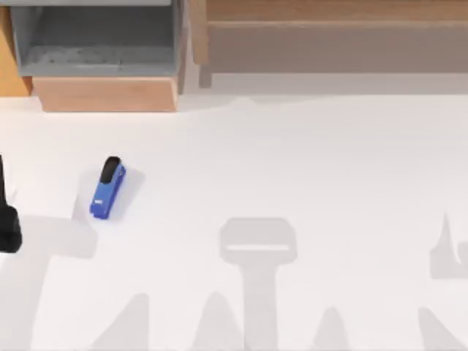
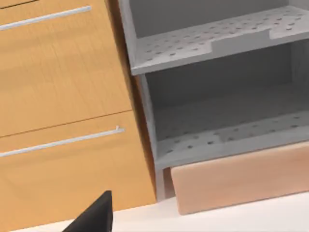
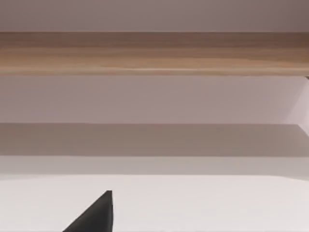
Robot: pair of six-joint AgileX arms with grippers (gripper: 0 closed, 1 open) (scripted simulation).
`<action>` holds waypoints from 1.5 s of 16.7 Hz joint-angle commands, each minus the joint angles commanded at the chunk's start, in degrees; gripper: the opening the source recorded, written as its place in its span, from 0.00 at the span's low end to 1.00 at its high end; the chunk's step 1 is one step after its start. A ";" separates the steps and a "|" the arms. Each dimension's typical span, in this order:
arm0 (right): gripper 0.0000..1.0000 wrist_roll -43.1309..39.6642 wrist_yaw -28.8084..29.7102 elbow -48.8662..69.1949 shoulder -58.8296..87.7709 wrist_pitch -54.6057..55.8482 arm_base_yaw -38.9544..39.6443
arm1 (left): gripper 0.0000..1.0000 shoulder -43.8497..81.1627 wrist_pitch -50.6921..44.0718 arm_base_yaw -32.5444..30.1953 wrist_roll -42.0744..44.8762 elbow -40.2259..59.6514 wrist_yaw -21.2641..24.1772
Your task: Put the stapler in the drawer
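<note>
As the drawer [image 1: 102,66] is found shut, the stapler [image 1: 108,189] is left ungrasped beside the left gripper [image 1: 7,219]; finger state cannot be told.

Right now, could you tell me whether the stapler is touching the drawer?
Apart. The top view shows bare table between the stapler and the drawer.

I count one stapler [image 1: 108,189], one open grey shelf unit, two closed cabinet fronts each with one metal handle [image 2: 60,141], and one tabletop [image 1: 292,175].
</note>
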 joint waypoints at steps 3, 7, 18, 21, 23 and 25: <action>1.00 0.00 0.00 0.00 0.00 0.00 0.00 | 1.00 13.70 6.99 2.35 9.49 6.53 2.99; 1.00 0.00 0.00 0.00 0.00 0.00 0.00 | 1.00 35.14 18.17 6.38 24.58 16.99 7.38; 1.00 0.00 0.00 0.00 0.00 0.00 0.00 | 1.00 93.05 48.55 17.95 65.39 45.46 18.44; 1.00 0.00 0.00 0.00 0.00 0.00 0.00 | 1.00 103.69 54.11 20.13 72.86 50.68 20.38; 1.00 0.00 0.00 0.00 0.00 0.00 0.00 | 1.00 108.43 56.57 21.09 76.16 52.99 21.23; 1.00 0.00 0.00 0.00 0.00 0.00 0.00 | 1.00 111.10 57.95 21.63 78.01 54.29 21.70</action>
